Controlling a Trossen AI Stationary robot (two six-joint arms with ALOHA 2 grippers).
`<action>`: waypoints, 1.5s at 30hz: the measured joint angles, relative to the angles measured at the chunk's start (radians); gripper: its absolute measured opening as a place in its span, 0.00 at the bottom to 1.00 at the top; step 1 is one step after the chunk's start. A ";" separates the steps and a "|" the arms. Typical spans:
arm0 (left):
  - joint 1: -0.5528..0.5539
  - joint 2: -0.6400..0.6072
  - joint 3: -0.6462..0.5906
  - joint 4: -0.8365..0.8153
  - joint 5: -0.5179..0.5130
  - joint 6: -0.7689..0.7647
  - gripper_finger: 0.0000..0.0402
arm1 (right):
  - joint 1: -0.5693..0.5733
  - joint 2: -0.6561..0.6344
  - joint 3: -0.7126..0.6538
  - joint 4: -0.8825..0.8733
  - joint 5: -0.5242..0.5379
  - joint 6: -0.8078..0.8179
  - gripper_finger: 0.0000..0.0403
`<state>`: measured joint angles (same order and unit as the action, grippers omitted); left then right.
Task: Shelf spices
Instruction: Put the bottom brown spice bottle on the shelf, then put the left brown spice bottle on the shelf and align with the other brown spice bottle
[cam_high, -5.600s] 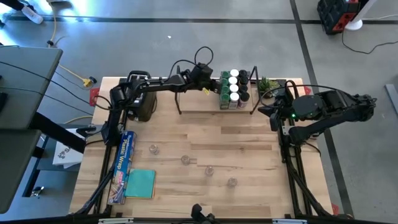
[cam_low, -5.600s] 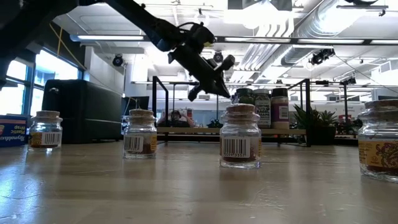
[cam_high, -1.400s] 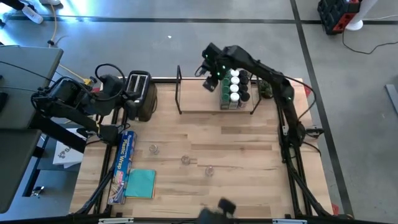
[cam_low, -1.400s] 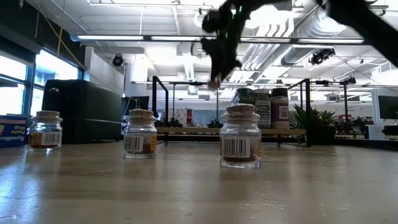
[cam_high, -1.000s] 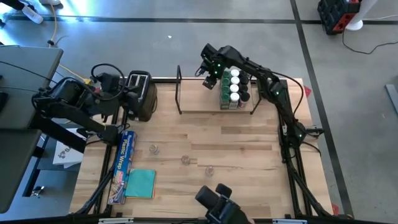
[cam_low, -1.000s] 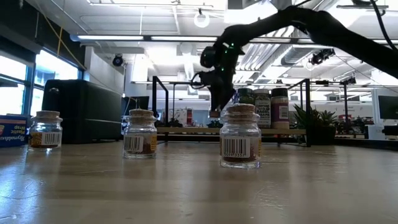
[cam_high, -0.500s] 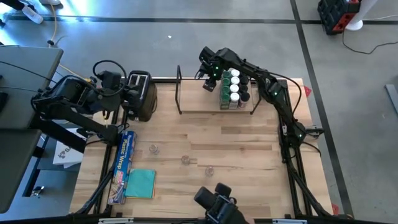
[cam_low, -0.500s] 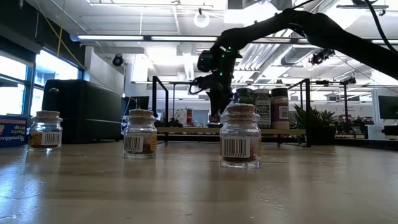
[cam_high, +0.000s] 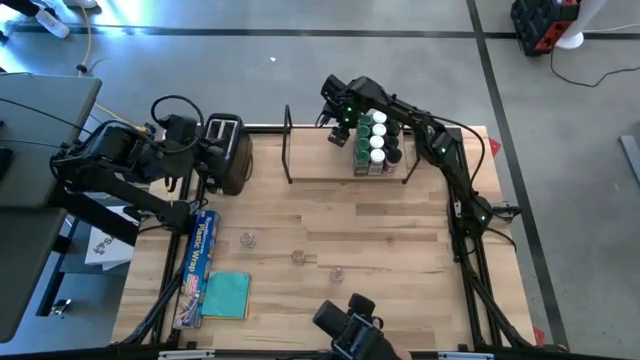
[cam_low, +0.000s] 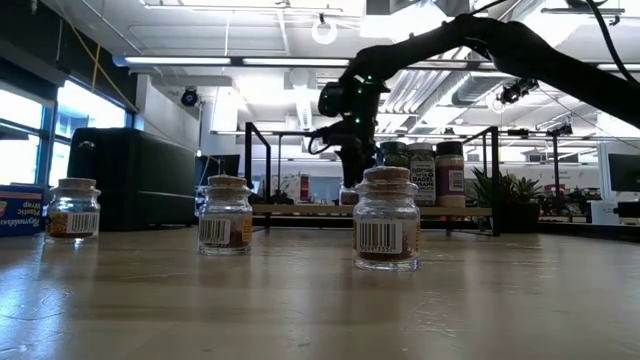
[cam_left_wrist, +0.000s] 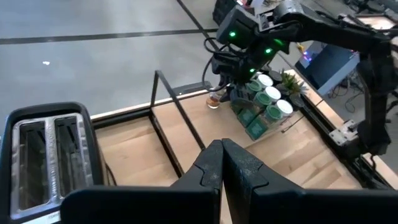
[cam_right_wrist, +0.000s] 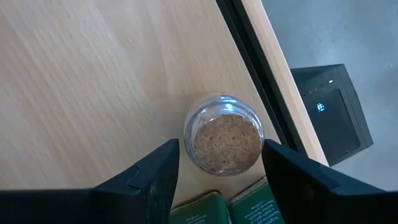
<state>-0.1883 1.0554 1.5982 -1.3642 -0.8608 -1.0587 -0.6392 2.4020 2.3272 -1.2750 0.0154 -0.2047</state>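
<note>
The shelf (cam_high: 320, 168) stands at the table's far edge, with a group of green- and white-lidded spices (cam_high: 375, 140) at its right end. My right gripper (cam_right_wrist: 219, 150) hangs open over the board, pointing down. Its fingers stand on either side of a cork-topped glass jar (cam_right_wrist: 224, 142) that rests on its base on the board, next to the group. Three more cork-topped jars (cam_high: 246, 240) (cam_high: 297, 257) (cam_high: 337, 273) stand on the table's near half. My left gripper (cam_left_wrist: 222, 163) is shut on nothing, above the toaster (cam_high: 228, 155) at the far left.
A blue box of wrap (cam_high: 198, 262) and a teal cloth (cam_high: 226, 295) lie at the near left. A small potted plant (cam_high: 432, 135) stands right of the shelf. A dark device (cam_high: 350, 325) sits at the near edge. The shelf's black end frames (cam_high: 289, 145) rise beside the board.
My right gripper has come down from above to the shelf board just left of the jar group, and has since held nearly still over the cork-topped jar, which stands on the board.
</note>
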 joint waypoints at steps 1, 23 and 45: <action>0.000 0.000 0.000 0.011 0.003 0.013 0.00 | 0.000 0.000 0.000 0.000 0.000 0.004 0.55; -0.002 0.073 -0.121 0.027 0.286 -0.064 0.13 | 0.026 -0.330 0.027 0.264 -0.060 0.018 0.56; -0.146 0.164 -0.798 0.438 0.642 0.533 0.74 | 0.233 -0.597 0.027 0.113 0.085 0.212 0.56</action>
<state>-0.3346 1.2196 0.8003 -0.9261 -0.2189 -0.5253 -0.4057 1.8049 2.3539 -1.1616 0.1004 0.0070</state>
